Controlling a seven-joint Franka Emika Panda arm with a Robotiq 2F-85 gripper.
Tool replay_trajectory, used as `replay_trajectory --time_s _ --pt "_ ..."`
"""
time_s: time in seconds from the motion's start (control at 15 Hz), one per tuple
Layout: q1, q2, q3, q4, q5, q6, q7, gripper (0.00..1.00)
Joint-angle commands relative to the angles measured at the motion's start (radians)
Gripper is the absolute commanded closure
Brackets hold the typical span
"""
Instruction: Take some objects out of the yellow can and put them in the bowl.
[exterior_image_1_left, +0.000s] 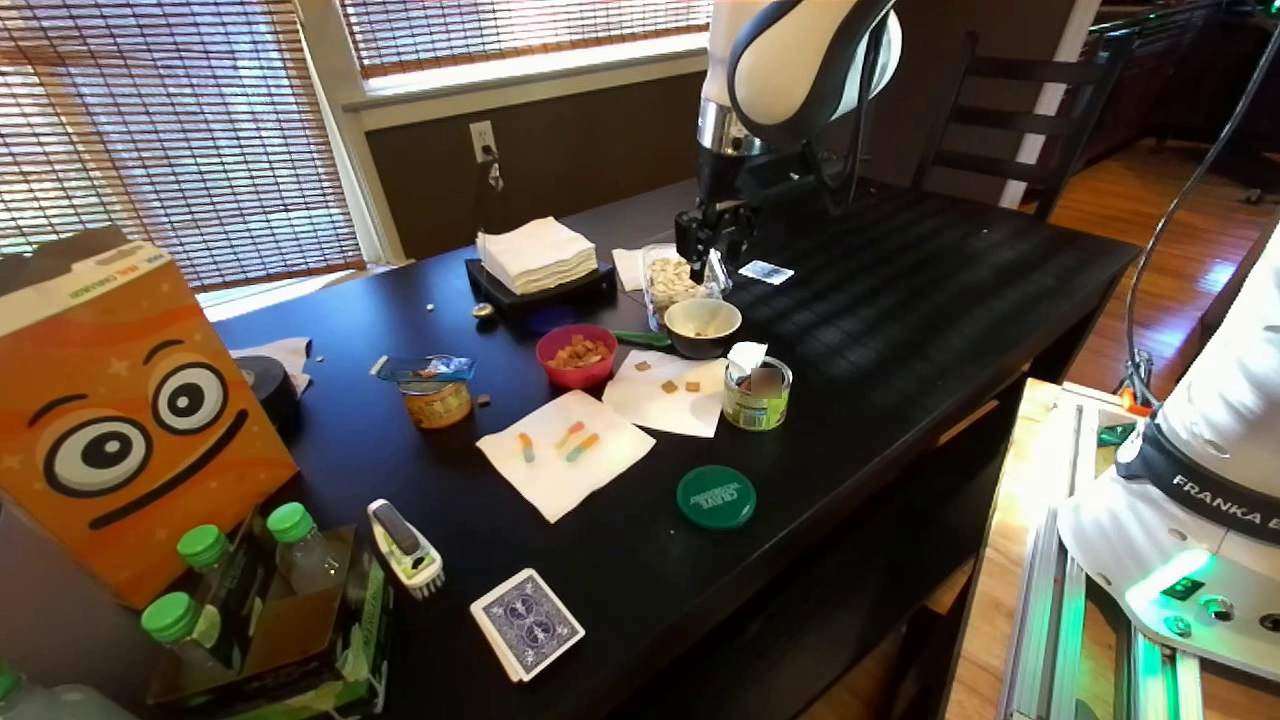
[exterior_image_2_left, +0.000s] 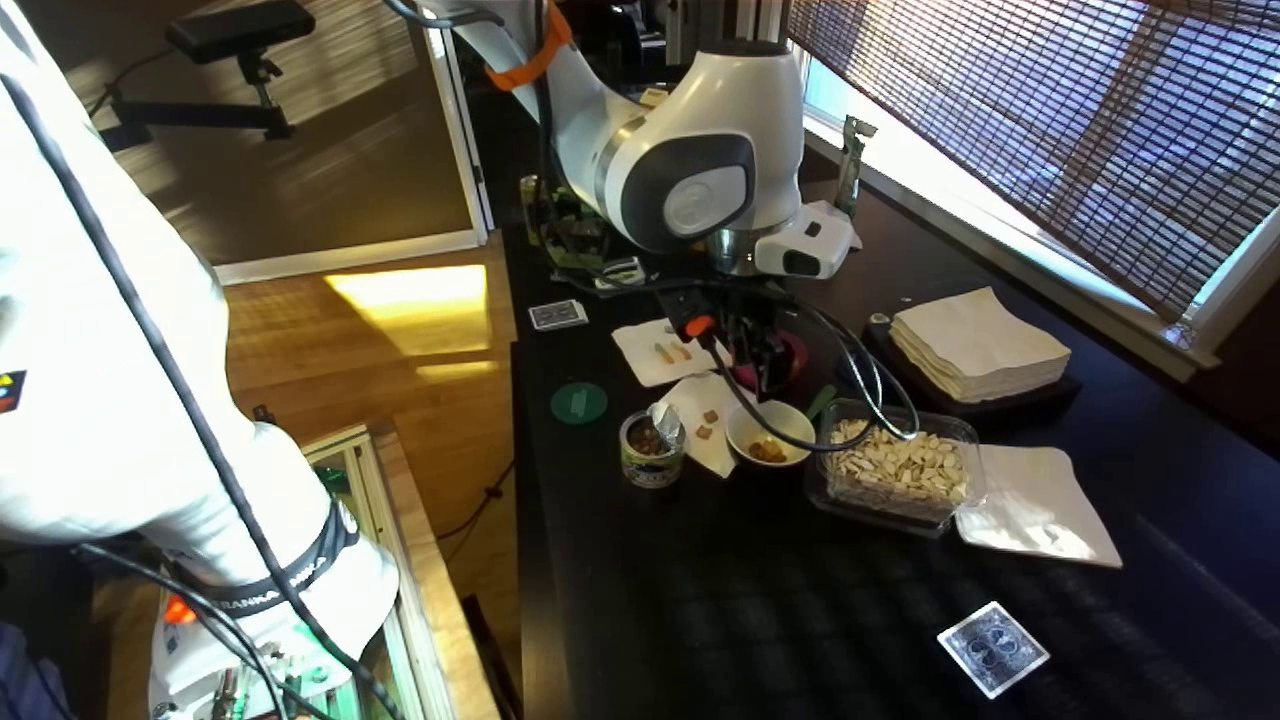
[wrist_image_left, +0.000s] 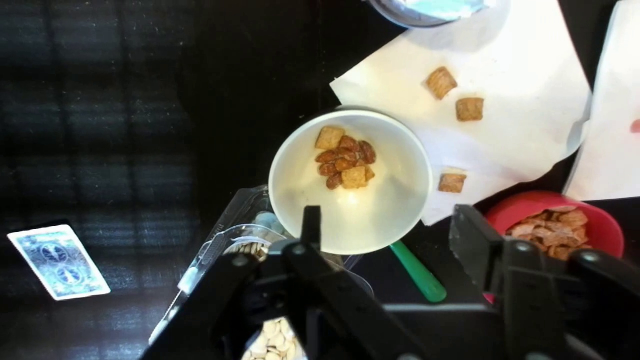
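one yellow can (exterior_image_1_left: 757, 412) stands upright on the black surface (exterior_image_2_left: 750, 600), at the edge of a white napkin (exterior_image_1_left: 668, 410); its piece of foil (exterior_image_2_left: 669, 424) sticks up, and brown nuts (exterior_image_2_left: 648, 438) show inside, too crowded to count. one cream bowl (wrist_image_left: 385, 215) sits between the can and one clear container (exterior_image_2_left: 870, 516) of pale seeds. the bowl holds about eight brown nuts, overlapping, and two square pieces (wrist_image_left: 354, 177) plainly seen, with a bit of what may be a third.

the two fingers (wrist_image_left: 476, 242) are wide apart, above the surface near the bowl.

three more squares (wrist_image_left: 469, 109) lie on the napkin beside the bowl. a second napkin (exterior_image_1_left: 555, 485) carries three gummy candies (exterior_image_1_left: 584, 447). next to it come one flat green lid (exterior_image_1_left: 716, 497) and one red bowl (exterior_image_1_left: 576, 381) with brown pieces too many to count. one green handle (wrist_image_left: 420, 275) pokes out beside the cream bowl.

farther off: one stack of napkins (exterior_image_2_left: 980, 340), one brush (exterior_image_1_left: 405, 550), one deck of cards (exterior_image_1_left: 527, 622), one flat card (exterior_image_2_left: 993, 648) well apart, one orange can (exterior_image_1_left: 438, 407) with a blue packet (exterior_image_1_left: 437, 369) on top, one orange box (exterior_image_1_left: 150, 400), and three green-capped bottles (exterior_image_1_left: 303, 555) in one carrier (exterior_image_1_left: 365, 640).
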Motion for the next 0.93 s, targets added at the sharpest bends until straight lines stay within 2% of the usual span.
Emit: replay_trajectory --time_s 0.0,0.07,0.13,0.2,0.27,0.33,0.47,0.87 --pt "0.012 -0.076 0.017 -0.052 0.092 -0.058 -0.111 0.02" --pt "0.017 -0.094 0.024 -0.068 0.13 -0.078 -0.157 0.0" --pt "0.024 -0.111 0.031 -0.084 0.162 -0.102 -0.192 0.04" --pt "0.033 -0.126 0.036 -0.097 0.187 -0.128 -0.222 0.3" --pt "0.042 -0.143 0.041 -0.112 0.216 -0.15 -0.254 0.29" --pt "0.049 -0.158 0.045 -0.128 0.217 -0.171 -0.254 0.33" --pt "0.06 -0.183 0.053 -0.162 0.199 -0.189 -0.225 0.49" --pt "0.062 -0.148 0.061 -0.235 0.16 -0.088 -0.168 0.9"
